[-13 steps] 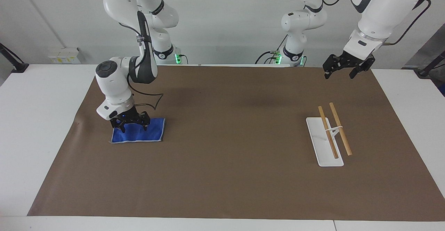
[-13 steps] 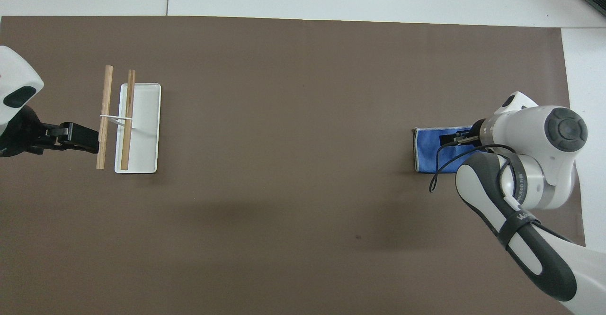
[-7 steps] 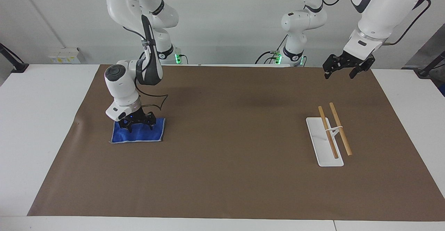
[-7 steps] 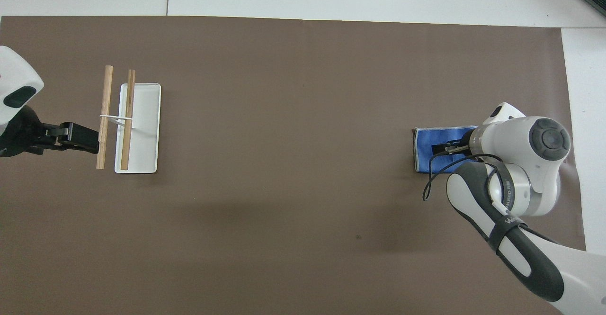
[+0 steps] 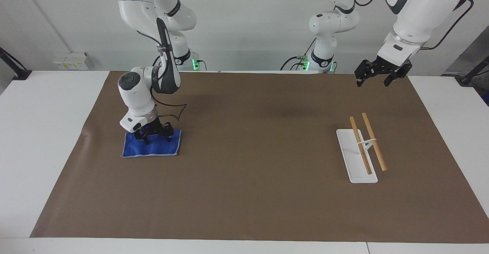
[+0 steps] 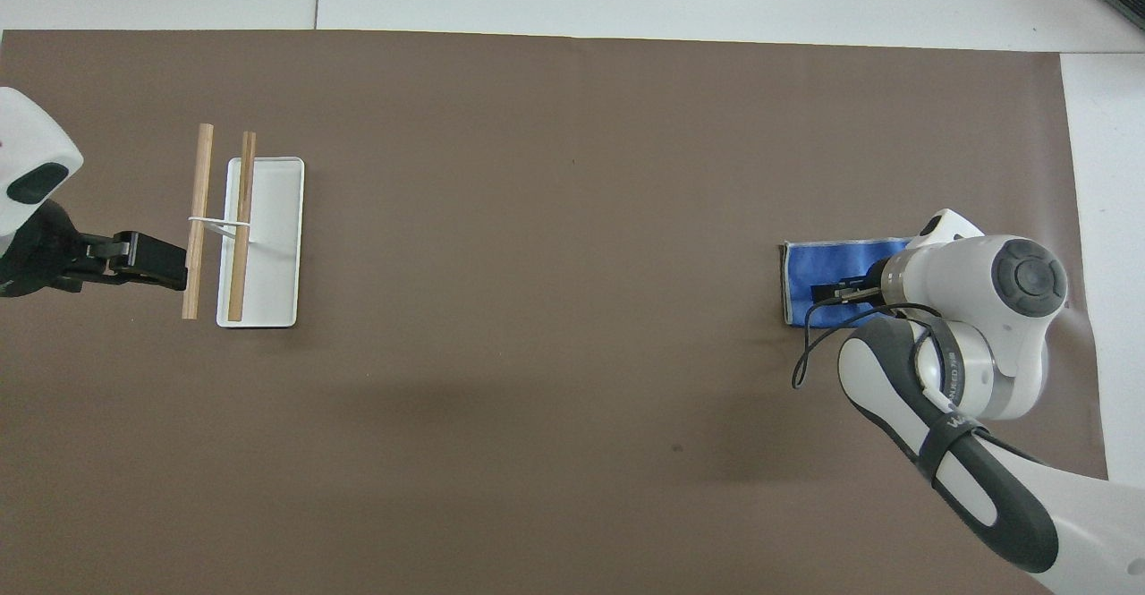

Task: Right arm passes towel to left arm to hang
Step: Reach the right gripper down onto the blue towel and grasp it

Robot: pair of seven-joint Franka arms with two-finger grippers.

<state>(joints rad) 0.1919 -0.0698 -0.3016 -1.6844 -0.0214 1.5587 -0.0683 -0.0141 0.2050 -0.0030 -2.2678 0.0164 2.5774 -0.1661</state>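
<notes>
Blue towel (image 5: 152,147) under right arm (image 5: 143,97)

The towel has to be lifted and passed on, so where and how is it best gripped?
The towel lies flat on the brown mat, so probably pinch from straight above near the edge nearest the robots, bunching up a fold. The right gripper is down over that part.

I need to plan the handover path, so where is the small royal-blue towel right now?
The royal-blue towel lies flat on the brown mat toward the right arm's end of the table, directly under the right gripper, apart from the white rack with two wooden rods.
</notes>
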